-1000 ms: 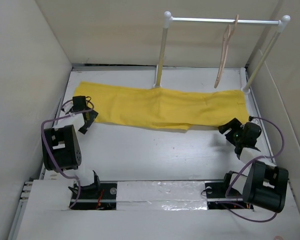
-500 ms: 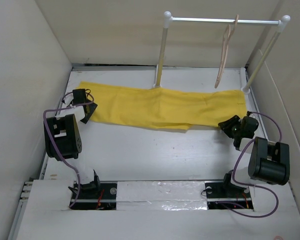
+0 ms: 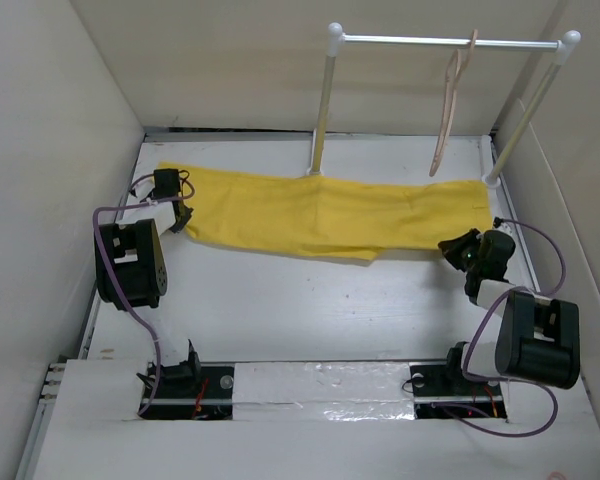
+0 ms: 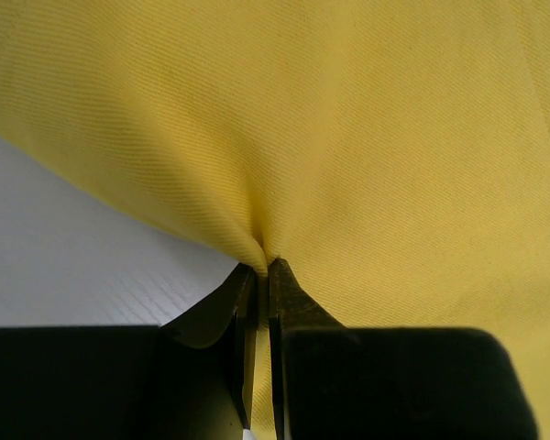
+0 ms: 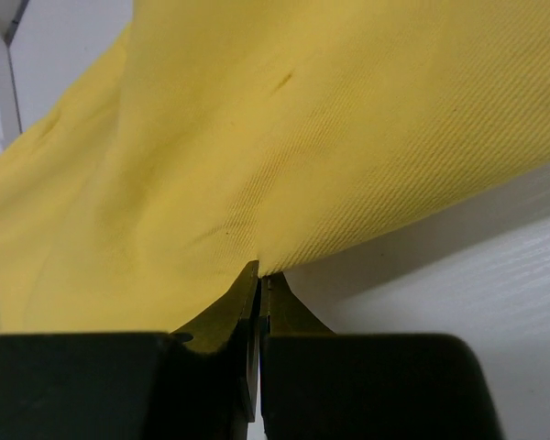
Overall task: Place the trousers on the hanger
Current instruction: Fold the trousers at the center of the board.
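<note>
Left claw [image 4: 261, 268] pinched on trousers [image 3: 330, 212] edge, cloth fanning out ahead. Right claw [image 5: 259, 272] clamped on trousers too; hanger [image 3: 448, 110] hangs well beyond it.

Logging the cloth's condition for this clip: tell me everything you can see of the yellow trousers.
The trousers are bright yellow, finely ribbed soft cloth, lying flat and stretched sideways across the far part of the white table. The left gripper is shut on their near edge at one end, the right gripper at the other, each pinch puckering the fabric.
</note>
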Robot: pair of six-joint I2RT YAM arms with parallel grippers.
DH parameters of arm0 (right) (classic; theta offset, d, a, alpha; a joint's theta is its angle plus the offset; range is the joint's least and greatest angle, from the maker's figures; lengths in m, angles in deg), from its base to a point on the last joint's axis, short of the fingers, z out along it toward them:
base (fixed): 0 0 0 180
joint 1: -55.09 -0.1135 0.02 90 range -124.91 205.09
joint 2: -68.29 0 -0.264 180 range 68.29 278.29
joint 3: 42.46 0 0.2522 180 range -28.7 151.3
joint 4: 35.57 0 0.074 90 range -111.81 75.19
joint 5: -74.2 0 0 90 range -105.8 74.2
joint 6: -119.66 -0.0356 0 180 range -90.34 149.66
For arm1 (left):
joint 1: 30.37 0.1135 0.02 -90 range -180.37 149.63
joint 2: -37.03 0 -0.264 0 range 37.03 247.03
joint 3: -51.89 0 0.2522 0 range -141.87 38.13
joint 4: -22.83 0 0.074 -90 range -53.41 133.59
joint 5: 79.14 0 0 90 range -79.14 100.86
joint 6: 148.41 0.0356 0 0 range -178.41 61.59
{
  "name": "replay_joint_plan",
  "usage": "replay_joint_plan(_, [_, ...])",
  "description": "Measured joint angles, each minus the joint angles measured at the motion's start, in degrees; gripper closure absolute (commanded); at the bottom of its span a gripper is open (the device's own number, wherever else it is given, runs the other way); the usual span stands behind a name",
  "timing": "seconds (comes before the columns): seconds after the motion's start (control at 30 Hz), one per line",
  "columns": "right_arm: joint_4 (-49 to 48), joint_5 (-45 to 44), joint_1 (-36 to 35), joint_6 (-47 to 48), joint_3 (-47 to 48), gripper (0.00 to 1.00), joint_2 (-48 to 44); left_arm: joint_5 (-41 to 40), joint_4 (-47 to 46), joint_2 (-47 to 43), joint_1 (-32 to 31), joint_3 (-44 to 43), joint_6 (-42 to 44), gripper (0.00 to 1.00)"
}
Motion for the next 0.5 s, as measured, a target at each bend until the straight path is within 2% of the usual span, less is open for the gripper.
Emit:
replay_joint_plan(0.3, [5.64,0.37,0.39,2.19,-4.59,1.00,-14.56,-6.16,4.42,-0.02,-0.24,-0.17,1.22,1.00])
replay_joint_plan(0.5, [22.38,1.46,1.68,5.73,-7.34,1.00,-38.32,-8.72,7.41,-6.88,0.09,7.32,-0.79,1.00])
